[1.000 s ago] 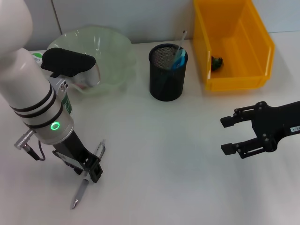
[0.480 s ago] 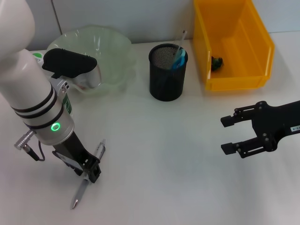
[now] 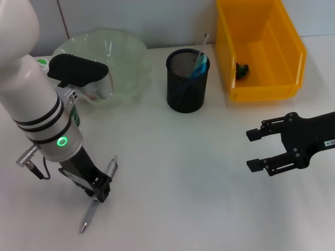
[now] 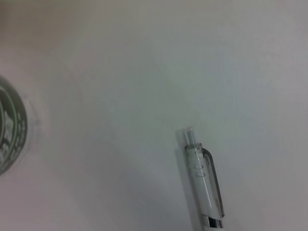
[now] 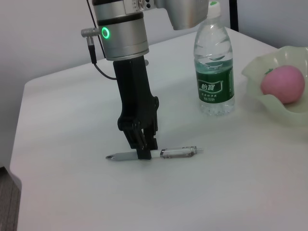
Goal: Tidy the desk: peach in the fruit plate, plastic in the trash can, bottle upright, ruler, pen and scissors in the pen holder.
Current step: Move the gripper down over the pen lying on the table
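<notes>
Left gripper [image 3: 102, 192] closing on the pen [image 3: 97, 201] at the lower left of the head view.

Its fingers are not yet closed across the pen's middle, the pen lying flat on the white table [image 3: 178, 172]. In the right wrist view the bottle [image 5: 214, 62] stands upright beyond it, and the peach [image 5: 284, 84] sits in the fruit plate [image 5: 255, 77] at the right edge. The black pen holder [image 3: 187, 81] stands upper centre, the yellow bin [image 3: 259, 49] upper right. The right gripper [image 3: 257, 150] hovers at right, fingers apart, holding nothing.
</notes>
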Tool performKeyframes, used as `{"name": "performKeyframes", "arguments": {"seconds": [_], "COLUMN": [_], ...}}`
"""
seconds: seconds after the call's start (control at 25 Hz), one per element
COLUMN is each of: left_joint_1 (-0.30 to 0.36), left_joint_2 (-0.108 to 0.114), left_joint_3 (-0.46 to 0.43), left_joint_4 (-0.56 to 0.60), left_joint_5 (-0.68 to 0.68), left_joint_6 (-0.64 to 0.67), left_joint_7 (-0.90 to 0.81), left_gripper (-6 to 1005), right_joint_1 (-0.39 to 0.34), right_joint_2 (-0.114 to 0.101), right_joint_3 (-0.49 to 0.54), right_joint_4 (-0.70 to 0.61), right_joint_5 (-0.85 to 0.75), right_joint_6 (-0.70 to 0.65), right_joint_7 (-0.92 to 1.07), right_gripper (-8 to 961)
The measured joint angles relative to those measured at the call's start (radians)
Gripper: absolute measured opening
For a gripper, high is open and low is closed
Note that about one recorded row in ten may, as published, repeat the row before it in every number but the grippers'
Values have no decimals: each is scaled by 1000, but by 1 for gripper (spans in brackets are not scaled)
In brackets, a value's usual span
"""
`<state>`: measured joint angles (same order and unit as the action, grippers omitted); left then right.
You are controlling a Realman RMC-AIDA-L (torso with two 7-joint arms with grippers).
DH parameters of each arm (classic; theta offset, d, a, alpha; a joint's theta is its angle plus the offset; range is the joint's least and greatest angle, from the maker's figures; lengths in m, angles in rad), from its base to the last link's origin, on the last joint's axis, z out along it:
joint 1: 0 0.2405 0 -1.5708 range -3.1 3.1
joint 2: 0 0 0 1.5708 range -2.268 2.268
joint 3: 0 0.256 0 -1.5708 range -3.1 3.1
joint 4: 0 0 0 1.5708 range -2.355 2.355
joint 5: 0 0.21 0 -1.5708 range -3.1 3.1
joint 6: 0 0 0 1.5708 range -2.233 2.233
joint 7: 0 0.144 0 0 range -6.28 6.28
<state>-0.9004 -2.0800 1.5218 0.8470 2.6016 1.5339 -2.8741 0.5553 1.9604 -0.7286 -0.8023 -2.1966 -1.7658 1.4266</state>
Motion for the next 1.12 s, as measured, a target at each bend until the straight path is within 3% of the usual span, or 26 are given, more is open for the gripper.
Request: {"name": "performKeyframes", "arguments": {"seconds": [1.12], "left_joint_1": [6], "left_joint_2": [0], "left_joint_3": [38], "left_joint_4": [0], "left_joint_5": [1], "left_joint_6": [-14], "left_joint_7": [8], "left_gripper": [203], "right_joint_1": [-2], "right_joint_2": [3], "right_joint_3": [0], "right_joint_4": [0], "right_joint_5": [0], "right_joint_6": [-7], "right_joint_7": [8], "right_gripper": [712]}}
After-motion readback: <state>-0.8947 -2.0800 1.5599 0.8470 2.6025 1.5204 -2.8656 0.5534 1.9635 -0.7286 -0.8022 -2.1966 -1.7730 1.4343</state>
